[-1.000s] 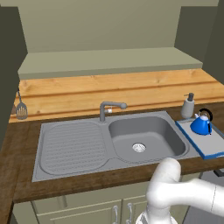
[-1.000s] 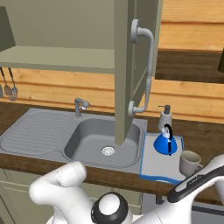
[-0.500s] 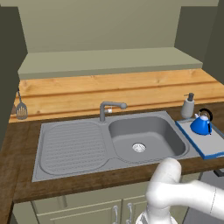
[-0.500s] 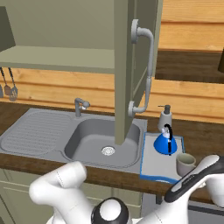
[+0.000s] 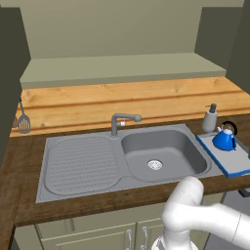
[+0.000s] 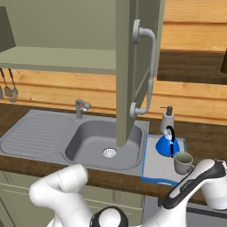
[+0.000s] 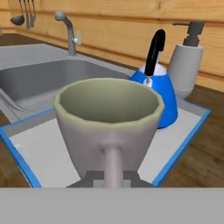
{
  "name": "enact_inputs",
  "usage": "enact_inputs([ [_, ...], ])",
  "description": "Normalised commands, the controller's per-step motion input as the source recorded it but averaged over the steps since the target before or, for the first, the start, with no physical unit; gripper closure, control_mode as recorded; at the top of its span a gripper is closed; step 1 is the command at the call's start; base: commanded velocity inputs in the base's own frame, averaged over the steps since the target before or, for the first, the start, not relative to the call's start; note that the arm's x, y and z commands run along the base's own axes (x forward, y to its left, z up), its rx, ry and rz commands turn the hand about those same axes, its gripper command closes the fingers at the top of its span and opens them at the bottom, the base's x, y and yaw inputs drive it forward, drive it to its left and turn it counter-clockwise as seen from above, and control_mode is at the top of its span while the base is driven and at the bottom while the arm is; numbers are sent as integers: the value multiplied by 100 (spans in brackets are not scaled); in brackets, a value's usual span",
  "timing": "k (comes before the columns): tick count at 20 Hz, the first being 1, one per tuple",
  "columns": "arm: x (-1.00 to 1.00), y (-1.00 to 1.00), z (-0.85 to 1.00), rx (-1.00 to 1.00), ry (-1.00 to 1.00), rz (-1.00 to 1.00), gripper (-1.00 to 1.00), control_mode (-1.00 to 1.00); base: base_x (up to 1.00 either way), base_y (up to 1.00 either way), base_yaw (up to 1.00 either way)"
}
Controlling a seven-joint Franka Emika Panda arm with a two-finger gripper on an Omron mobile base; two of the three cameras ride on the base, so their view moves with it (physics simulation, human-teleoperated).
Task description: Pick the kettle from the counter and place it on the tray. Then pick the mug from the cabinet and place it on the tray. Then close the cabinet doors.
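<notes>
My gripper (image 7: 112, 177) is shut on the loop handle of the grey mug (image 7: 109, 122), which I hold upright. From the right base view the mug (image 6: 182, 162) is at the front of the blue-rimmed tray (image 6: 155, 165); I cannot tell whether it touches the tray. The blue kettle (image 6: 168, 144) stands on the tray (image 7: 39, 148) just behind the mug. The kettle (image 5: 225, 139) and tray (image 5: 229, 163) lie at the right end of the dark counter (image 5: 19, 161). The olive cabinet door (image 6: 133, 66) hangs open over the sink, and the cabinet shelf (image 5: 122, 68) is bare.
A grey soap pump bottle (image 6: 167, 119) stands behind the tray against the wood wall. The steel sink (image 5: 161, 151) with its faucet (image 5: 119, 122) lies left of the tray. Utensils (image 5: 23, 122) hang at the far left.
The mug has shifted a little to the left over the tray, closer to the kettle, with the forearm following it. The gripper has stayed shut.
</notes>
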Motion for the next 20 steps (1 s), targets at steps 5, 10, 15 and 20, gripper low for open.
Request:
enact_inputs([
  [5, 13, 14, -9, -2, 0, 0, 100, -100, 0, 0, 0],
  [10, 3, 16, -16, 0, 0, 0, 100, -100, 0, 0, 0],
  [15, 6, 21, -20, 0, 0, 0, 100, -100, 0, 0, 0],
  [20, 21, 18, -17, 0, 0, 0, 100, -100, 0, 0, 0],
])
